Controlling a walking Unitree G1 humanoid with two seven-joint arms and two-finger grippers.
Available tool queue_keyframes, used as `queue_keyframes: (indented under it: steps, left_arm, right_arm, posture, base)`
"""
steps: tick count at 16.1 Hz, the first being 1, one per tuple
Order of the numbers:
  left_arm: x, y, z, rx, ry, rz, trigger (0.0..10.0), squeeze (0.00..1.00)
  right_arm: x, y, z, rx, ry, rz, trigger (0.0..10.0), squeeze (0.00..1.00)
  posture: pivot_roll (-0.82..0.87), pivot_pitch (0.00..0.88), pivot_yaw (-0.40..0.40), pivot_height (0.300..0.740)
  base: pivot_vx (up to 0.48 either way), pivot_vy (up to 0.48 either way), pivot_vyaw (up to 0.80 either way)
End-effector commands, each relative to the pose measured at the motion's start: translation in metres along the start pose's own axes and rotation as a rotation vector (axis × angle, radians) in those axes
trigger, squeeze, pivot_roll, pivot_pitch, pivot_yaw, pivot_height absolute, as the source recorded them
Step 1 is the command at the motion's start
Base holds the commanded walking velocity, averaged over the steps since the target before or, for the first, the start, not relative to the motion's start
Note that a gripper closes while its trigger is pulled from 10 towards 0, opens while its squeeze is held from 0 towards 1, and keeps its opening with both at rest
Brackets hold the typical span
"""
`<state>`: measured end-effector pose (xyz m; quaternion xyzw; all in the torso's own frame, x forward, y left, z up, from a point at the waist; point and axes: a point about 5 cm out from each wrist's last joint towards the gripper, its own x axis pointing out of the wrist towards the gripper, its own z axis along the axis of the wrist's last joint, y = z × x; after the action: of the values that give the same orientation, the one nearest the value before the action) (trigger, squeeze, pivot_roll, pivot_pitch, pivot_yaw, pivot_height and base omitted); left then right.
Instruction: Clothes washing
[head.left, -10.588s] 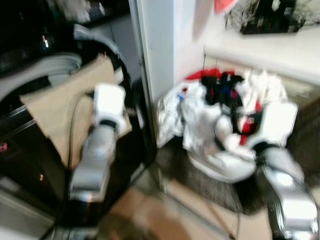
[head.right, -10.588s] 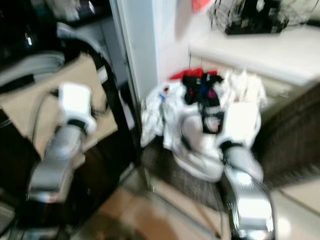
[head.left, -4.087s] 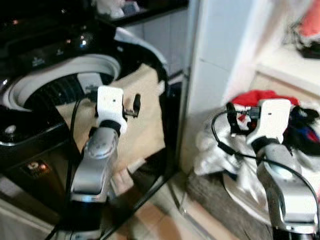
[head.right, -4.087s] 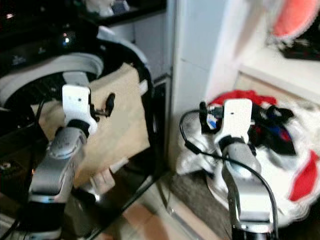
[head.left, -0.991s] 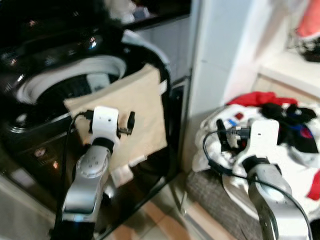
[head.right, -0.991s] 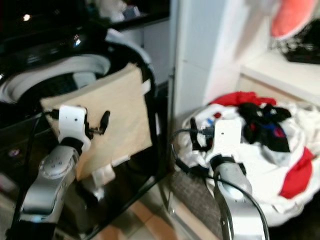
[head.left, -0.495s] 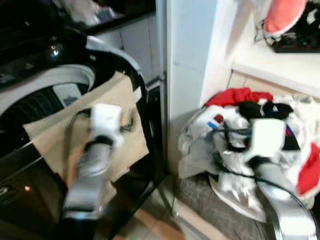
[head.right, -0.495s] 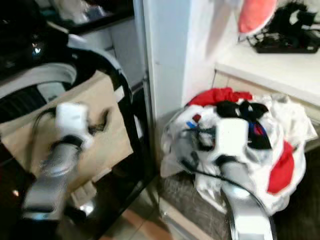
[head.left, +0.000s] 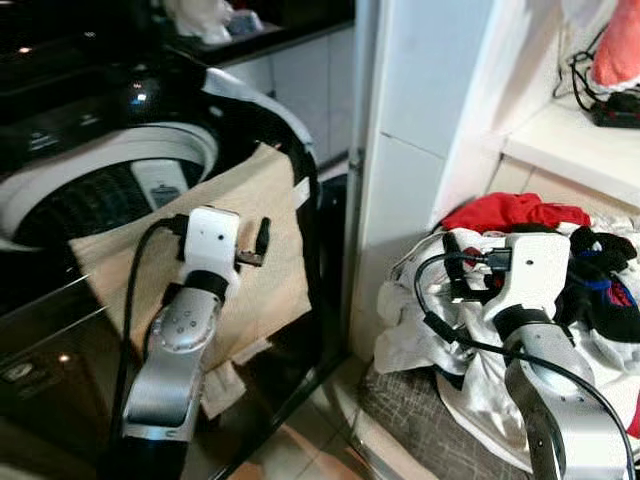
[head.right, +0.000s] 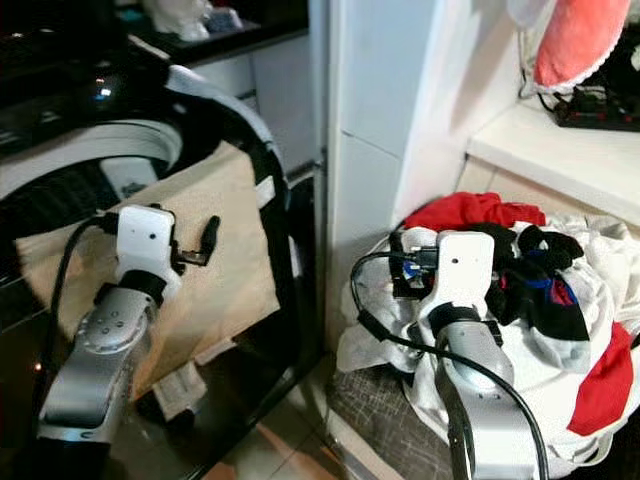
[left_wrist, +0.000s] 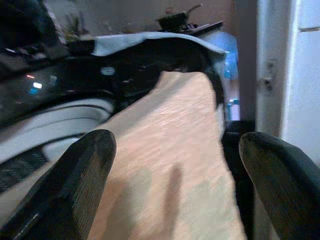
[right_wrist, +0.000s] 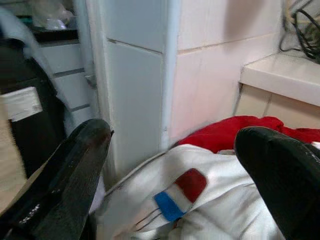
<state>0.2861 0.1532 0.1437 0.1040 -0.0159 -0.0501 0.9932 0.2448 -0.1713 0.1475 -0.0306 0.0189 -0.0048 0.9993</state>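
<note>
A black top-loading washing machine stands on the left with its lid up and its drum exposed. A beige cloth hangs over the front rim. My left gripper hovers open just above that cloth; in the left wrist view its fingers spread wide over the beige cloth. On the right, a laundry pile of white, red and black clothes lies on a grey cushioned seat. My right gripper is open over a white garment with a red and blue patch.
A white tiled pillar separates the washer from the seat. Behind the pile runs a white shelf with black cables, and a pink cloth hangs above it. Tan floor tiles show at the bottom.
The whole picture has shifted and sharpened as the camera moved. Both arms keep about the same pose with open fingers; nothing has been taken hold of.
</note>
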Motion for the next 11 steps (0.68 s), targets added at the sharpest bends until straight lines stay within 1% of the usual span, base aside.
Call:
queue_keyframes:
  steps: [1, 3, 4, 5, 9, 10, 11]
  left_arm:
    - [0.002, 0.001, 0.002, 0.013, -0.001, -0.002, 10.0, 0.00]
    - [0.005, -0.002, 0.004, 0.019, -0.011, -0.031, 10.0, 0.00]
    - [0.006, -0.004, 0.005, 0.032, -0.013, -0.044, 10.0, 0.00]
    - [0.007, -0.006, 0.006, 0.025, -0.018, -0.047, 10.0, 0.00]
    - [0.008, -0.009, 0.009, 0.016, -0.026, -0.045, 10.0, 0.00]
    - [0.009, -0.008, 0.009, 0.013, -0.027, -0.038, 10.0, 0.00]
    - [0.009, -0.007, 0.009, 0.013, -0.022, -0.027, 10.0, 0.00]
  right_arm:
    - [-0.001, -0.001, 0.004, 0.005, -0.009, -0.009, 10.0, 0.00]
    - [-0.001, -0.007, 0.005, 0.013, -0.008, -0.048, 10.0, 0.00]
    - [0.000, -0.008, 0.007, 0.015, -0.013, -0.054, 10.0, 0.00]
    - [0.001, -0.010, 0.010, 0.014, -0.022, -0.058, 10.0, 0.00]
    - [0.004, -0.015, 0.016, 0.009, -0.037, -0.059, 10.0, 0.00]
    - [0.004, -0.015, 0.017, 0.006, -0.037, -0.057, 10.0, 0.00]
    - [0.005, -0.015, 0.017, 0.003, -0.039, -0.053, 10.0, 0.00]
  posture:
    - [-0.05, 0.000, 0.041, 0.740]
    - [-0.06, 0.000, 0.052, 0.740]
    - [-0.06, 0.000, 0.052, 0.740]
    - [-0.06, 0.000, 0.054, 0.740]
    - [-0.06, 0.000, 0.050, 0.740]
    - [-0.06, 0.000, 0.050, 0.740]
    - [-0.06, 0.000, 0.048, 0.740]
  base:
    - [0.000, 0.000, 0.00]
    - [0.000, 0.000, 0.00]
    - [0.000, 0.000, -0.51]
    - [0.000, 0.337, -0.51]
    - [0.000, 0.463, -0.80]
    - [0.000, 0.465, -0.41]
    - [0.000, 0.420, 0.00]
